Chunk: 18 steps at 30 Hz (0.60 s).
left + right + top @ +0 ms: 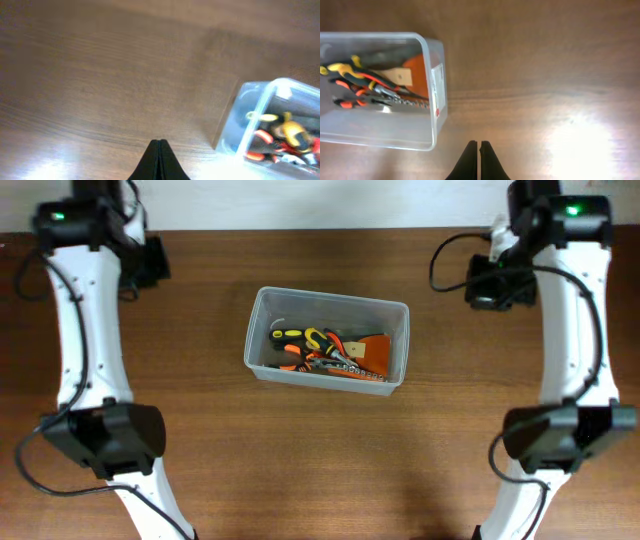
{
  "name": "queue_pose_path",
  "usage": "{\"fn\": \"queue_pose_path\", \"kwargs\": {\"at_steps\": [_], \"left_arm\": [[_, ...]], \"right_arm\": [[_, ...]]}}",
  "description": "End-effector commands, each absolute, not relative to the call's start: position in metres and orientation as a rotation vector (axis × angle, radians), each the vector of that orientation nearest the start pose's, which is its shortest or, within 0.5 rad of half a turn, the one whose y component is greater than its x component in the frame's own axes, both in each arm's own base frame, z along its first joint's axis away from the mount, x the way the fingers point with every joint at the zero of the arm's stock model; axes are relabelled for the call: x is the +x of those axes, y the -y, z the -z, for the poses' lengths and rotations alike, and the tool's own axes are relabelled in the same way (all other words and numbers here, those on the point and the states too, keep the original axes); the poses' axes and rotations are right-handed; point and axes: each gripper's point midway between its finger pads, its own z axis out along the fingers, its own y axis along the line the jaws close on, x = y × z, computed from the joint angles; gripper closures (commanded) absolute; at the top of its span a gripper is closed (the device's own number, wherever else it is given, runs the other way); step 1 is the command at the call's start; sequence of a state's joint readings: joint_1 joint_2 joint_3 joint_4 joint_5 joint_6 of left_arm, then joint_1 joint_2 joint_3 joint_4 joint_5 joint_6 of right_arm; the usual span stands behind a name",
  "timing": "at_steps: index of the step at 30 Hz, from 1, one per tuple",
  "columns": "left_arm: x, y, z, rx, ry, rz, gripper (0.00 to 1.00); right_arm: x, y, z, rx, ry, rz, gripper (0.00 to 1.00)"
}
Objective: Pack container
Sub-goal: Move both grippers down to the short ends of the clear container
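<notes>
Container (330,310) is located at the middle of the table (200,480), between the two arms, upright and open-topped. Its long axis runs left to right across the table, the right end lying slightly nearer the arm bases than the left. Tools (330,352) with orange and yellow handles are seen lying inside, bunched toward the near long wall; their exact kinds cannot be told. Left gripper (159,142) is recorded as clenched, fingers pressed together with nothing between them. From it the container (245,115) lies off to the right, well apart, one short end turned toward it. Right gripper (479,144) is likewise clenched and empty. From it the container (380,132) lies to the left, its near corner just beside the line of the fingers, though the fingers are well above the table. In the overhead view both wrists are held back at the far edge, on either side of the container. The right arm is judged marginally nearer, but the difference is slight. Either short end would be approached along the long axis.
</notes>
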<state>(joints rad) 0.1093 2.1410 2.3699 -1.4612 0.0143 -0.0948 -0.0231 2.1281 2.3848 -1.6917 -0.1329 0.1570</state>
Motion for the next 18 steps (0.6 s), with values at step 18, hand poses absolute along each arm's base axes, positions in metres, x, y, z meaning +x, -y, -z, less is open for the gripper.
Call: {"fn": "queue_pose_path", "kwargs": {"at_steps": [18], "left_arm": [[0.437, 0.044, -0.084, 0.201, -3.023, 0.153, 0.98]], "right_arm": [[0.425, -0.05, -0.105, 0.297, -3.277, -0.448, 0.96]]}}
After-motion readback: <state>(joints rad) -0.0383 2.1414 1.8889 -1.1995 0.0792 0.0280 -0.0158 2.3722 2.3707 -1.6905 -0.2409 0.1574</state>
